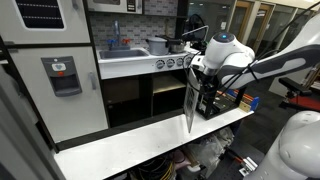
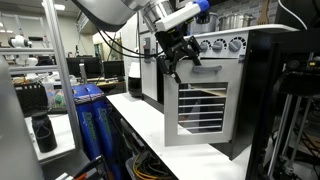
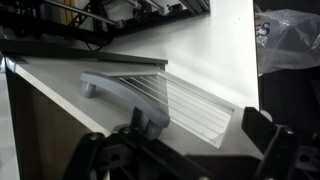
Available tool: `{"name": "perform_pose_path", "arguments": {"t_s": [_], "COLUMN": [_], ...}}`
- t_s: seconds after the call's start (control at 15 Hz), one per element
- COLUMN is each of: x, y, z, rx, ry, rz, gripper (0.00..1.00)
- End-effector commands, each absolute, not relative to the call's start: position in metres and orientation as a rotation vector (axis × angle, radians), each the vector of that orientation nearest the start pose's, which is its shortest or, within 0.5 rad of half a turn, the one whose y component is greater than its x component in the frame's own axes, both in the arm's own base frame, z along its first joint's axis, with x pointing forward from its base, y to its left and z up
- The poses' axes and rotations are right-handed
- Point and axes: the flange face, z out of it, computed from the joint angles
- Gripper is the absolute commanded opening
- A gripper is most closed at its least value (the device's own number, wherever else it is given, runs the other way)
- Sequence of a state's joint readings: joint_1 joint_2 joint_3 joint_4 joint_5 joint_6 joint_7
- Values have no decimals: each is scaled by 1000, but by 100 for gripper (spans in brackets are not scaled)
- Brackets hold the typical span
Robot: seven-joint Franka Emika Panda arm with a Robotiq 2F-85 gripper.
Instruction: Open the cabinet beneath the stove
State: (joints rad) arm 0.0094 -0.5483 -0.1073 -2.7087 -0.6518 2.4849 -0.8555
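- Under the stove [image 1: 172, 62] and its row of silver knobs sits the cabinet [image 1: 168, 95], a small dark box to the right of the sink [image 1: 125, 50]. Its door [image 2: 205, 105] is white-framed with a slatted window.
- That door looks swung out from the front. An exterior view catches it almost edge-on, coming toward the near side, so I'd call the opening well under way, maybe close to done.
- The gripper [image 2: 178, 62] is right up at an upper corner of the door. On the wrist view its fingers [image 3: 105, 160] stand wide apart, with nothing clamped between them.
- The grey bar handle [image 3: 120, 93] lies just ahead of those fingers, beside the slats [image 3: 190, 100]. Whether a finger touches it, I can't tell.
- Handling: this reads as a light toy panel, thin but stiff, likely turning freely on its hinge. Little force should be needed, and too hard a tug could shift the whole kitchen or strain the hinge.
- The best hold is that bar at its middle, hooked or pinched. The frame looks smooth and slippery and the slats look frail, so keep off both.
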Motion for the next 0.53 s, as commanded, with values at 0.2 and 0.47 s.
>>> {"name": "perform_pose_path", "arguments": {"t_s": [0.2, 0.47], "x": [351, 350], "y": [-70, -77], "z": [451, 469], "rx": [2135, 2104], "ry": [1421, 1428], "rz": [51, 64], "gripper": [100, 100]}}
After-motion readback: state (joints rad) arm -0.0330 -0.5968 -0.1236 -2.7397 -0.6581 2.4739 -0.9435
